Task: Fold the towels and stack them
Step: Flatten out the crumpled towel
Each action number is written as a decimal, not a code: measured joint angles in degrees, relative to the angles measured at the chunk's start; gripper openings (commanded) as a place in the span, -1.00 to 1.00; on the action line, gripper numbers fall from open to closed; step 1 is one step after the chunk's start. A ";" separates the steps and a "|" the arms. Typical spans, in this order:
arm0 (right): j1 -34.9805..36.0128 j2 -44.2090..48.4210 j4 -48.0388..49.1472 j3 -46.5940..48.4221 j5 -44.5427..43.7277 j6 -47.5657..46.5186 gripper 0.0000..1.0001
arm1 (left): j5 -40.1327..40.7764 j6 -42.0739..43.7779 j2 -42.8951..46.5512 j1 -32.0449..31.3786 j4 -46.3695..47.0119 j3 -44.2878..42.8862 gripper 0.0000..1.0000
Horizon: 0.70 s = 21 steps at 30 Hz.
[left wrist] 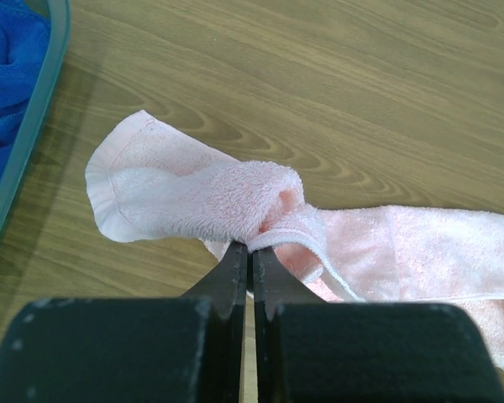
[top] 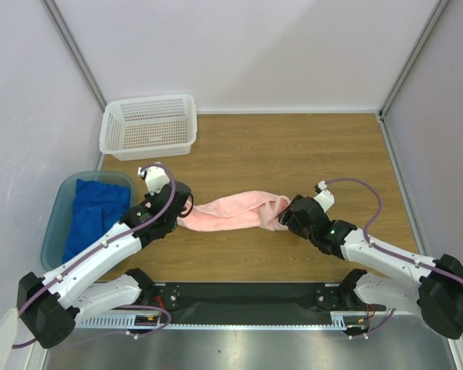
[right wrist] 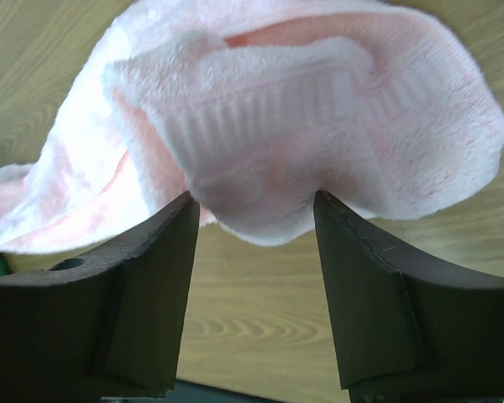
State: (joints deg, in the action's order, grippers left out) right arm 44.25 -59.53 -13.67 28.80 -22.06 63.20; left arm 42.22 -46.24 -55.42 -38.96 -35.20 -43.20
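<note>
**Fig.** Two-arm rig, one moment, three views.

**(a) Top view.** The pink towel (top: 235, 213) is bunched into a long, rope-like strip across the middle of the wooden worktop (top: 293, 150), running L–R betw. the two arms. The L end effector (top: 187, 206) meets the strip's L end and the R end effector (top: 287, 216) meets its R end. Both arms reach inward from their bases at the near edge.

**(b) L wrist view.** The L end effector (left wrist: 252, 248) has its fingers pressed together w/ no gap, pinching a gathered fold of the pink towel (left wrist: 235, 197) at the tips. A hemmed corner flap sticks out to the left of the pinch. The rest of the cloth trails off to the right over the worktop (left wrist: 319, 84).

**(c) R wrist view.** The R end effector (right wrist: 254, 201) has its fingers spread, w/ bare wood visible in the gap lower down. The folded end of the pink towel (right wrist: 319, 109) sits at the tips, its lower edge dipping betw. them. The cloth is not squeezed flat. Whether it touches both inner faces cannot be told.

**(d) Other items.** The blue towel (top: 96, 212) lies crumpled inside a translucent teal tub (top: 55, 223) at the worktop's L edge, just beside the L arm. Both also show at upper L in the L wrist view: towel (left wrist: 8, 75), tub rim (left wrist: 46, 92). A white perforated basket (top: 148, 127) stands at the far L corner, well apart from the pink towel.
</note>
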 measured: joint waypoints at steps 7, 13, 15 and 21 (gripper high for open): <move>-1.40 -5.55 0.44 1.84 -1.36 -3.02 -0.83 | 0.02 0.26 0.00 0.00 0.26 0.15 -0.99; -2.43 -4.87 -4.50 6.12 -3.52 -6.05 -1.00 | 0.13 0.26 0.00 0.00 0.26 0.15 -0.99; -2.84 -2.01 -7.50 8.55 -4.55 -8.00 -1.00 | 0.57 0.24 0.00 0.00 0.04 0.13 -0.99; -12.20 8.79 -15.15 15.96 -1.49 -15.85 -1.00 | 1.73 0.17 1.14 0.04 -2.08 -0.63 -0.99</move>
State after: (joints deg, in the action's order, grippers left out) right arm 32.05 -50.74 -28.82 44.75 -23.55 47.35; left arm 43.94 -46.06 -54.28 -38.92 -37.28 -43.83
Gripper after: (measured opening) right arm 0.022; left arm 0.015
